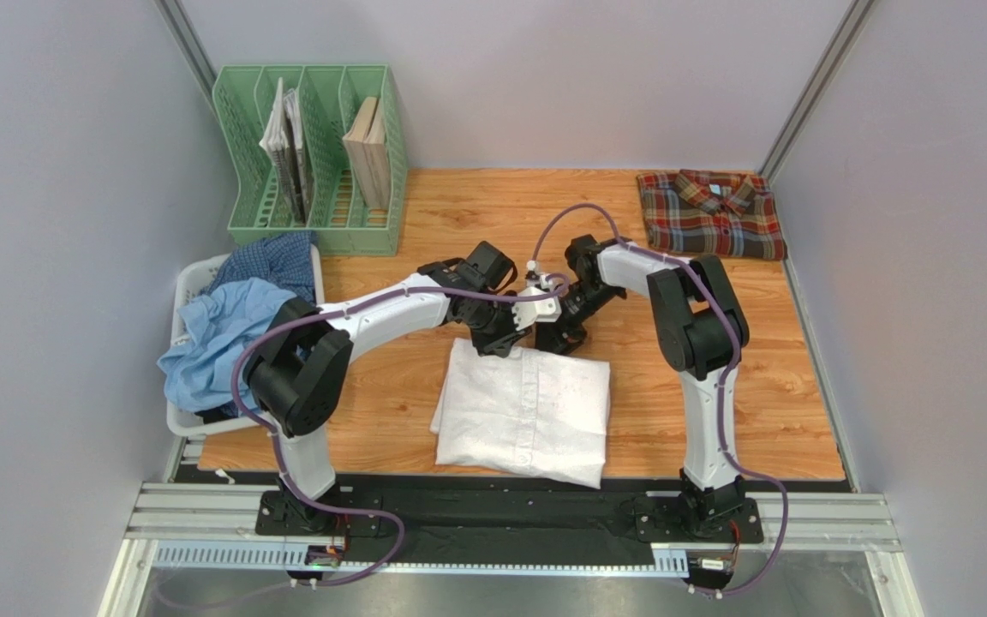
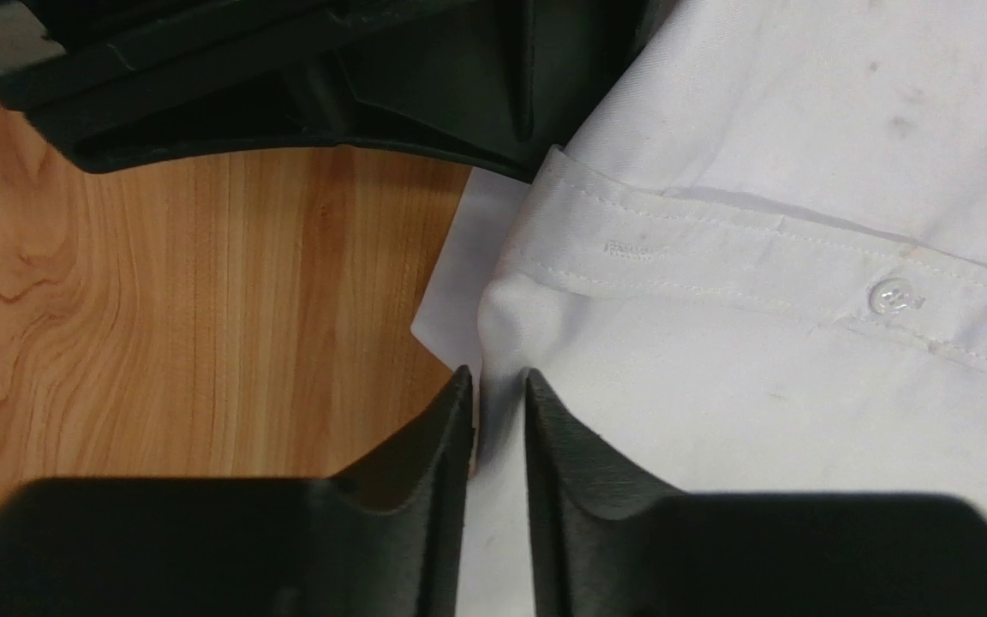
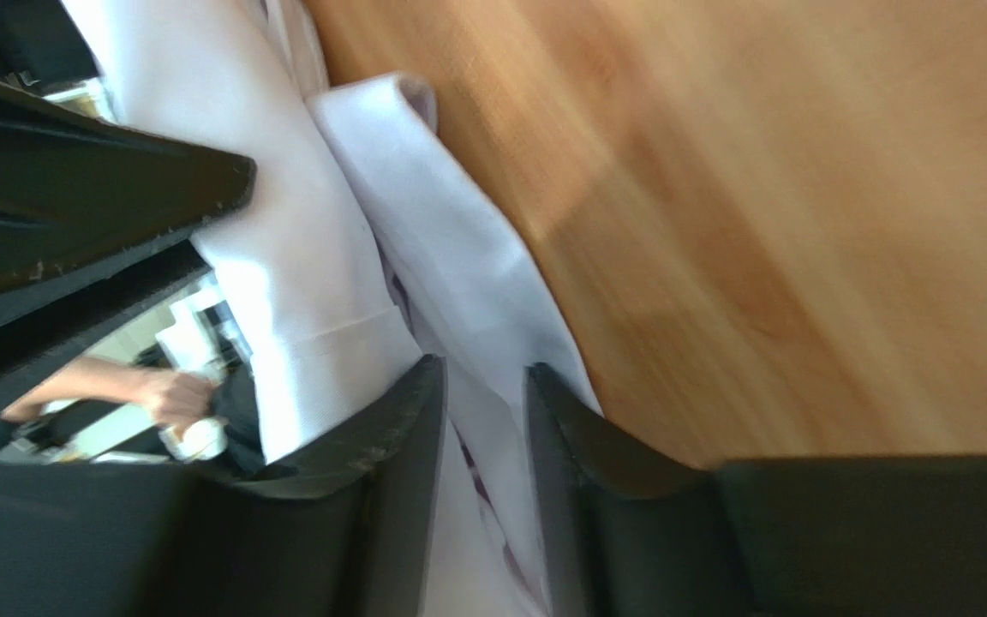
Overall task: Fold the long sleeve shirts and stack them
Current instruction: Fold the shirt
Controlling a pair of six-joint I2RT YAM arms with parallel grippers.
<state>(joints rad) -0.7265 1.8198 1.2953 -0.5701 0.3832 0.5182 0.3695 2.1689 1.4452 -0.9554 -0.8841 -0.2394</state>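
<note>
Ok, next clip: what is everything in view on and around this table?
white shirt: one, white, folded, centre of the table
plaid shirt: one, red-green-navy, folded, far right corner
light blue shirt: one, light blue, crumpled in the basket
dark blue checked shirt: one, dark blue, in the basket behind it
basket: one, white, left table edge
file rack: one, green, far left corner
books: two bundles, tan and dark, upright in the rack
table: one, wood
left arm, right arm: white and black, bases at near edge
left pincer: black, at the white shirt's far edge, slightly open
right pincer: black, white cloth between its fingers, grip unclear
</note>
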